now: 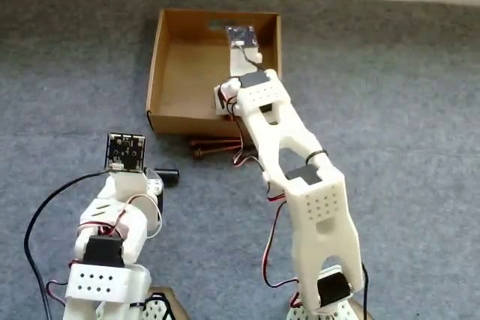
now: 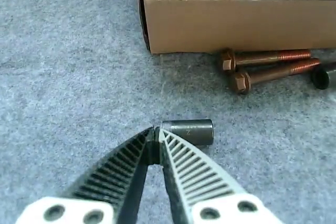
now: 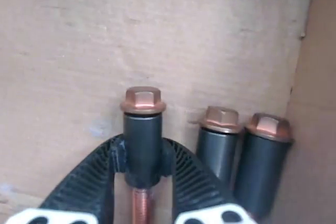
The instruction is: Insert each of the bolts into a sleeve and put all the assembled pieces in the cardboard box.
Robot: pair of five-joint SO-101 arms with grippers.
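Entry: my right gripper [image 3: 143, 153] clamped on an assembled bolt-and-sleeve [image 3: 143, 127] inside the cardboard box [image 1: 160, 65].
Two more assembled pieces [image 3: 218, 145] sit beside it against the box wall. My left gripper [image 2: 156, 137] is closed and empty on the carpet [image 2: 63, 77], tips just beside a loose sleeve [image 2: 188, 131]. Two bare bolts [image 2: 265, 57] lie by the box's outer wall.

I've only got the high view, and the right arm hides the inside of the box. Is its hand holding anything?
Observer: Yes. The right hand is shut on a sleeved bolt, over the box floor.
Operator: Any finished ones inside?
Observer: Two assembled pieces lie side by side next to it.
Operator: And the left hand?
Observer: The left hand is shut and empty, tips by one end of a loose sleeve.
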